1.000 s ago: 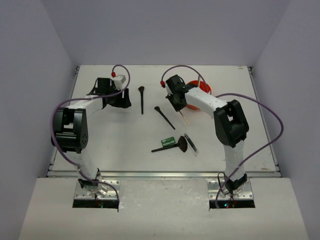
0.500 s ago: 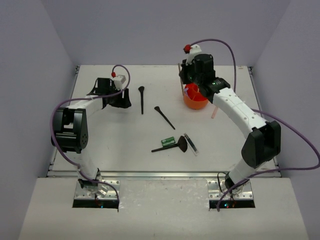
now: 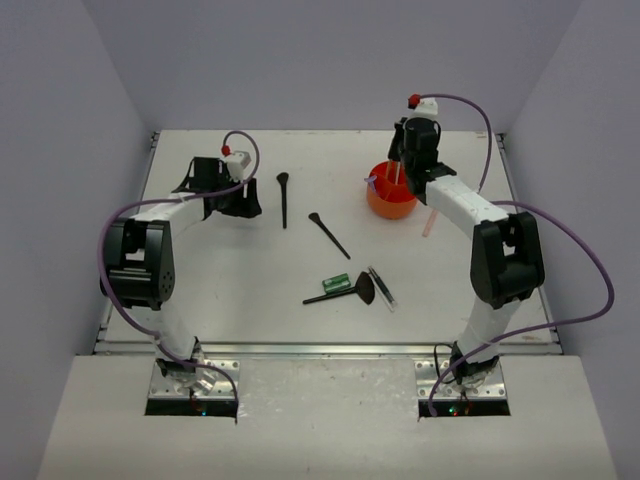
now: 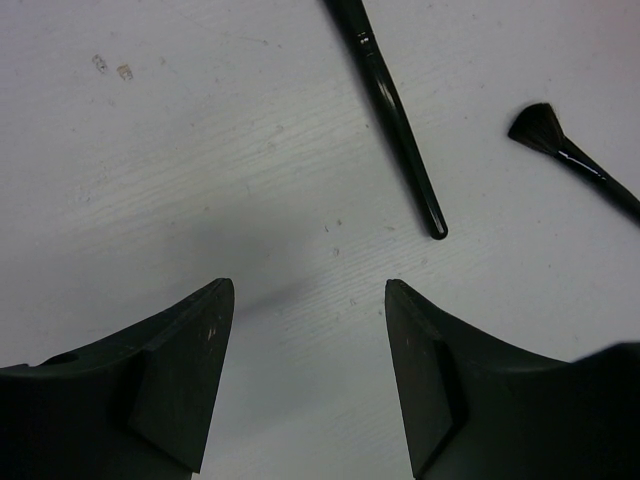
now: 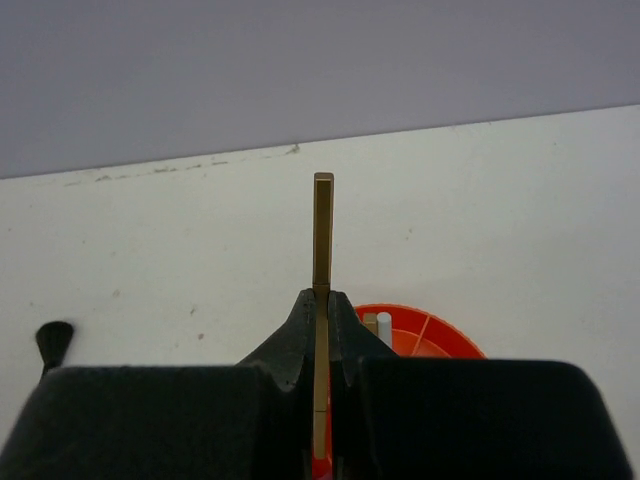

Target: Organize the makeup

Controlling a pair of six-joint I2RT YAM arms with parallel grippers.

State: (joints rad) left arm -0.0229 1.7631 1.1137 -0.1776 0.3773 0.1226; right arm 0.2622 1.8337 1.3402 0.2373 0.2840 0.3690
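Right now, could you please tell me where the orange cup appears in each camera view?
Top external: orange cup right of centre, toward the far edge, by the right gripper.
Left wrist: not in it.
Right wrist: orange cup low, right of centre, partly hidden by the gripper.
Shared landmark: the tan stick pinched in the right gripper.

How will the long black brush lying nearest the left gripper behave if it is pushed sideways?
The long black brush looks thin and straight, so it is probably stiff and light. Its round, tapering handle would likely roll, perhaps in an arc. The glossy finish suggests it may be slippery to pinch.
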